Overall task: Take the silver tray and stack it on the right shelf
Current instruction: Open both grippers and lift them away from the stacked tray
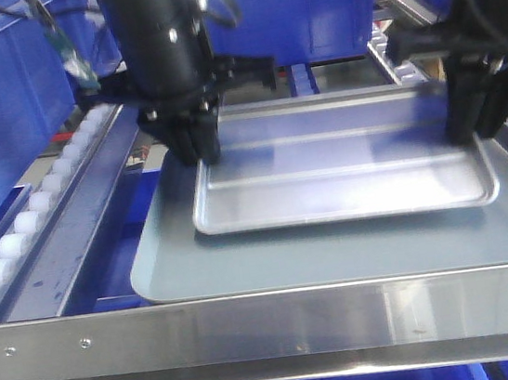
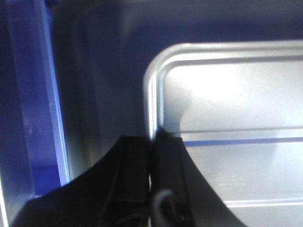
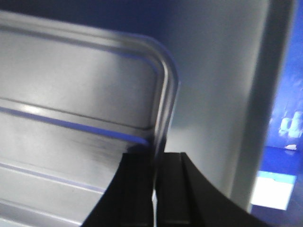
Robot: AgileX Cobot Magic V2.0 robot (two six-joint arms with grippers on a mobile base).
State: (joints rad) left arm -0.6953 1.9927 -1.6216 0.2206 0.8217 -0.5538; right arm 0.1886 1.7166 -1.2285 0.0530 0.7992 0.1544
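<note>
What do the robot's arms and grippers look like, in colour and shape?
Both are black. The left gripper has a rounded glossy housing with small screws and a looping black cable; the right gripper looks similar. The jaws are flat, matte, curved outside.

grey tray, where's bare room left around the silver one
Widest bare strip: grey tray between silver tray and front bar. Narrower strip at left, toward the roller rail. Crowded at the silver tray's short ends, where jaws pinch its rim.

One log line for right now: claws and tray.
left claw: shut on silver tray rim | right claw: shut on opposite rim | tray: level, over grey tray
</note>
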